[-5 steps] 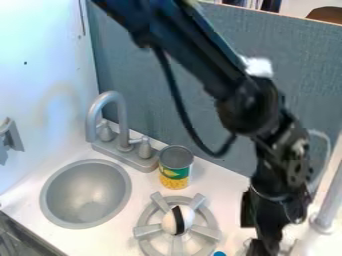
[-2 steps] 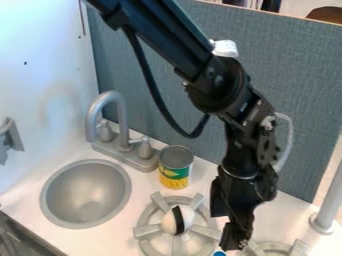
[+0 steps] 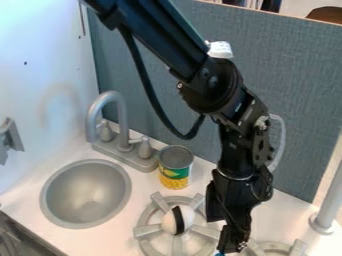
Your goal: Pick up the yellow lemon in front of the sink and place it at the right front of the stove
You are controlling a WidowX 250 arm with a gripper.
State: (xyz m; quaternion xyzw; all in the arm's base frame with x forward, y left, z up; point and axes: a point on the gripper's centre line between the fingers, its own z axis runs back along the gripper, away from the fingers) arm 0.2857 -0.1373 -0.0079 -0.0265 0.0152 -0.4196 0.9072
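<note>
Low at the right of centre, the black gripper (image 3: 231, 246) hangs down, its tip near the bottom edge and just right of the left burner. A bit of a blue thing (image 3: 219, 254) shows at the bottom edge, right by the gripper's tip; whether they touch I cannot tell. On the left burner (image 3: 145, 231) rests a rounded white object with a black stripe (image 3: 186, 218). A can with a green and yellow label (image 3: 174, 173) stands upright behind that burner, beside the faucet base.
At the left is a round grey sink (image 3: 87, 195) with a grey faucet (image 3: 123, 120) behind it. A second burner (image 3: 275, 246) lies at the bottom right, near a grey post (image 3: 327, 212). A grey-blue panel (image 3: 297, 100) stands behind the counter.
The arm and gripper have moved left from the right side, a large shift first and then a small one. The can, the striped object and the blue thing have stayed put.
</note>
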